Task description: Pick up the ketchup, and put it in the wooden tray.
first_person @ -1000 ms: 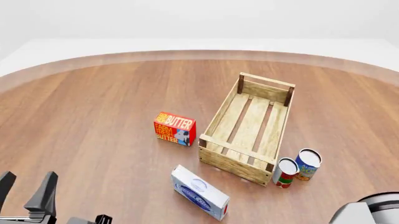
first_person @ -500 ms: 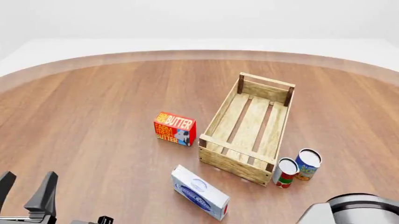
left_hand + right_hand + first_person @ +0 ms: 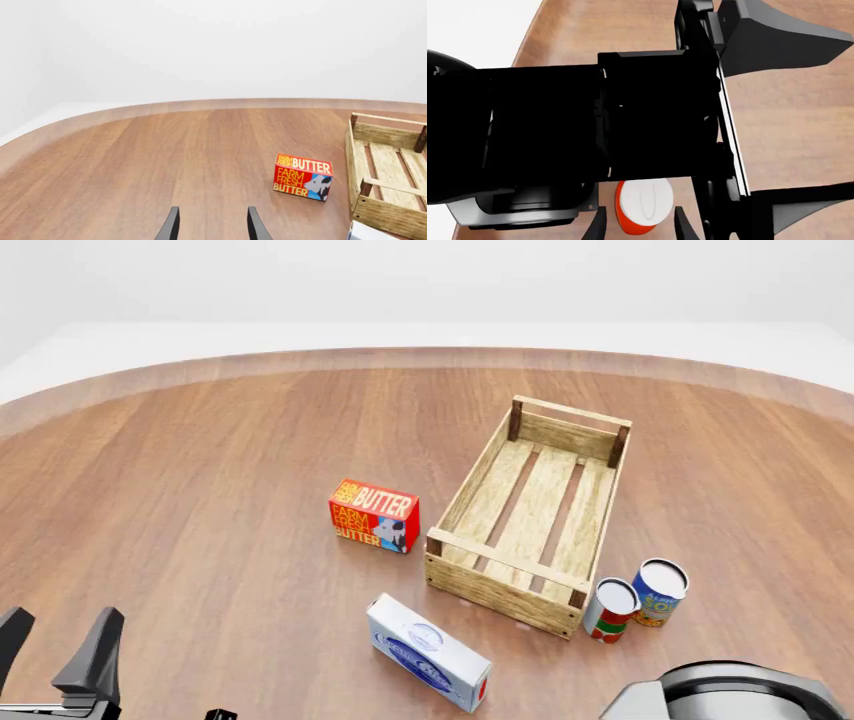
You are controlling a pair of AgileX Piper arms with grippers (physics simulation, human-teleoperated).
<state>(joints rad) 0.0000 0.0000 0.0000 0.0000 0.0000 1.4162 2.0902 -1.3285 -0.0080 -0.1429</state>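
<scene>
The left gripper (image 3: 56,645), a pair of dark tapered fingers, sits at the near left corner of the round brown wooden table (image 3: 200,470) with its fingers spread apart and nothing between them. In the left wrist view the same gripper (image 3: 212,225) shows two slim black fingertips with bare wood in the gap. Ahead of it and off to its right stands the red rectangular butter box with yellow lettering (image 3: 375,516), also seen from the left wrist (image 3: 303,176). Nearer to the arms, further right of the left gripper, lies a flat white-and-blue carton (image 3: 429,652) on its side.

Just right of the butter box, apart from it, is the long light-wood slatted tray (image 3: 531,512) with taller end boards, holding nothing; its near end shows in the left wrist view (image 3: 385,172). Beside the tray's near right corner stand two short cans, a red-and-green one with a white lid (image 3: 613,610) and a blue one (image 3: 658,592), close together.

At the near right edge only a grey rounded part of the right arm (image 3: 727,695) appears. In the right wrist view the right gripper (image 3: 638,225) is parted, with the small red-orange ketchup bottle with a white cap (image 3: 642,206) between the fingertips; whether they touch it cannot be told. Black arm parts fill most of that view.
</scene>
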